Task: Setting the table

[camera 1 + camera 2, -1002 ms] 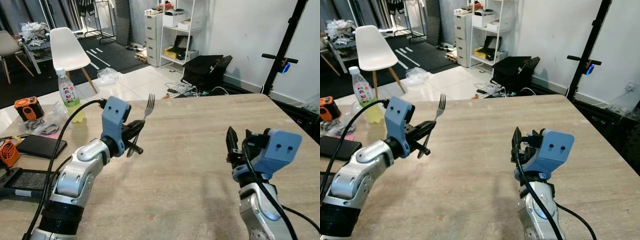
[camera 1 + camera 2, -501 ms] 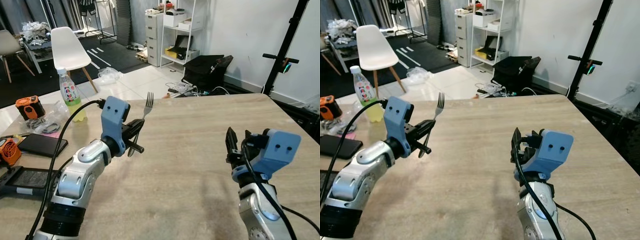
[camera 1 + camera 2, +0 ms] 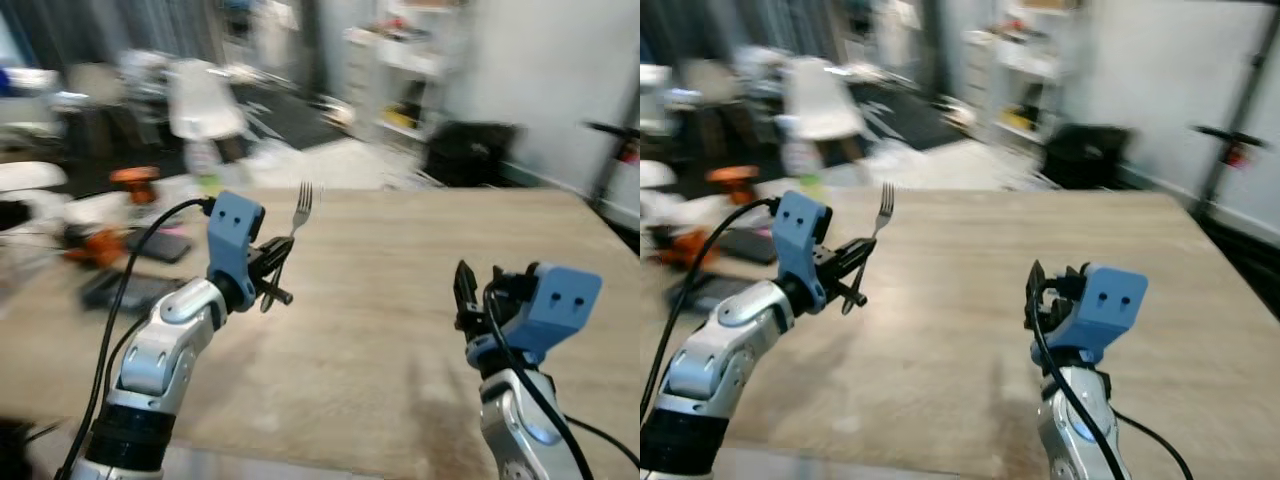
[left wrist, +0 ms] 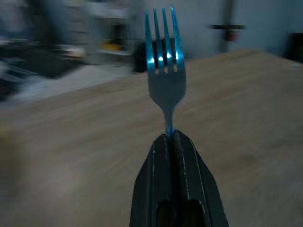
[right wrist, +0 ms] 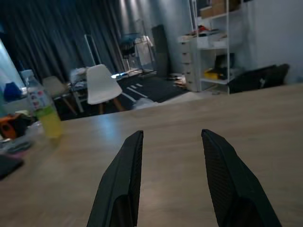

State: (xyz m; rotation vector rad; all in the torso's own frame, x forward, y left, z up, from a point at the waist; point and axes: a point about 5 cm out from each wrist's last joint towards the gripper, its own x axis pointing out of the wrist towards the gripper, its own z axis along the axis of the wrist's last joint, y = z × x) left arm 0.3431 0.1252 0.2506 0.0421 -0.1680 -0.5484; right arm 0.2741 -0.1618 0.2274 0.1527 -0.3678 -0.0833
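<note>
A blurred room lies behind a wide, pale wood-grain desk: a white chair on a dark floor, a white shelving unit against the far wall and dark curtains to one side. Near the desk's left edge stands a clear plastic bottle of yellow-green drink, with an orange object just beside it; other dark items along that edge are too smeared to make out.

The left gripper is raised above the left half of the desk, well in from the near edge, its black fingers pressed together on the handle of a silver metal fork. The fork stands nearly upright, its four tines pointing up and slightly towards the far edge, clear of the desk's surface. A black cable loops from the blue housing at the wrist down along the silver arm.

The right gripper is held over the near right part of the desk, its two long black fingers spread apart with nothing between them, pointing across the bare wood towards the far left corner. It carries the same blue wrist housing as the left arm.
</note>
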